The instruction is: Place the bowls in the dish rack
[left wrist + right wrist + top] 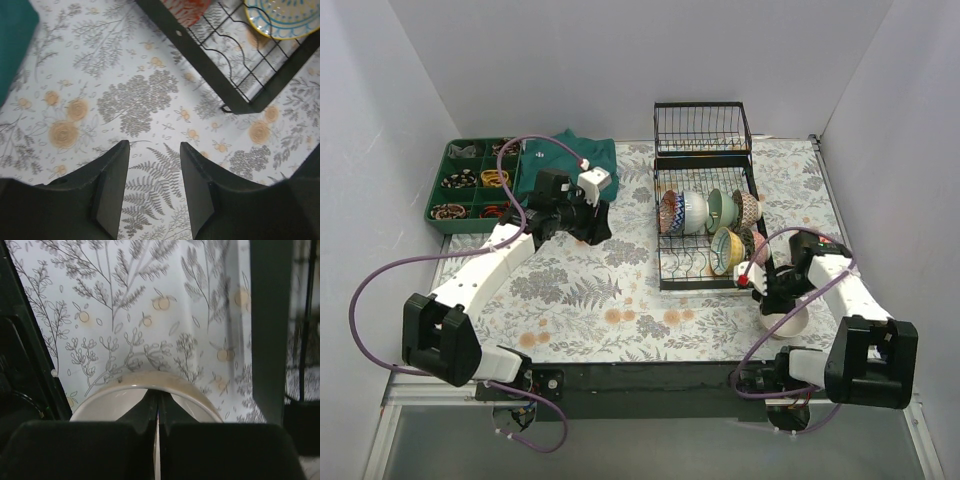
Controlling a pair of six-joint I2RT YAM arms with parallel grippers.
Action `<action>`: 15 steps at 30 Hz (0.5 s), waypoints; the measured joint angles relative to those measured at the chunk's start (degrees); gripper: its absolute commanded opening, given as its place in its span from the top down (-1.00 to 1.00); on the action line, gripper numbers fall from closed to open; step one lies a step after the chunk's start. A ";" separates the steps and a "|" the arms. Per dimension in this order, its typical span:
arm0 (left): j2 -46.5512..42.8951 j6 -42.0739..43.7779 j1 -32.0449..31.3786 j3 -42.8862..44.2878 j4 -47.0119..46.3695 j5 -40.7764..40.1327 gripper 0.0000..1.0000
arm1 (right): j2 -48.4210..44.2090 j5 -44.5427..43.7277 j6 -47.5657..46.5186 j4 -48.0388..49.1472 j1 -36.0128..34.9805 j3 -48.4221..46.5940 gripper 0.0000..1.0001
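The black wire dish rack stands right of centre with several bowls upright between its tines. A plain cream bowl sits on the cloth at the near right. My right gripper is down at this bowl. In the right wrist view its fingers are pressed together just inside the bowl's far rim, with nothing seen between them. My left gripper hovers left of the rack, open, with only the flowered cloth between its fingers. A rack corner and a yellow-and-blue bowl show beyond it.
A green compartment tray of small items lies at the far left, with a teal cloth beside it. The rack's smaller wire basket stands raised at the back. A dark rack bar rises left of the cream bowl.
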State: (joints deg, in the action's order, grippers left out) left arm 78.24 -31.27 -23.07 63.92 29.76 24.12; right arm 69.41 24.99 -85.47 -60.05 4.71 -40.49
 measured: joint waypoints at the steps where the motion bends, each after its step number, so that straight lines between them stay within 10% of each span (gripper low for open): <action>1: 0.15 0.31 0.79 0.17 0.00 -0.48 0.12 | 0.26 0.07 -0.26 0.28 -2.25 -0.02 0.97; 15: -0.79 2.93 5.84 -1.05 0.15 -2.54 0.11 | 10.58 5.03 9.07 5.31 -30.69 -9.18 0.97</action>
State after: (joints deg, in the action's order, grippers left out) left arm 77.45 -28.34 -17.23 62.87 29.91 21.58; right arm 79.99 30.02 -76.40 -54.74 -25.98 -49.67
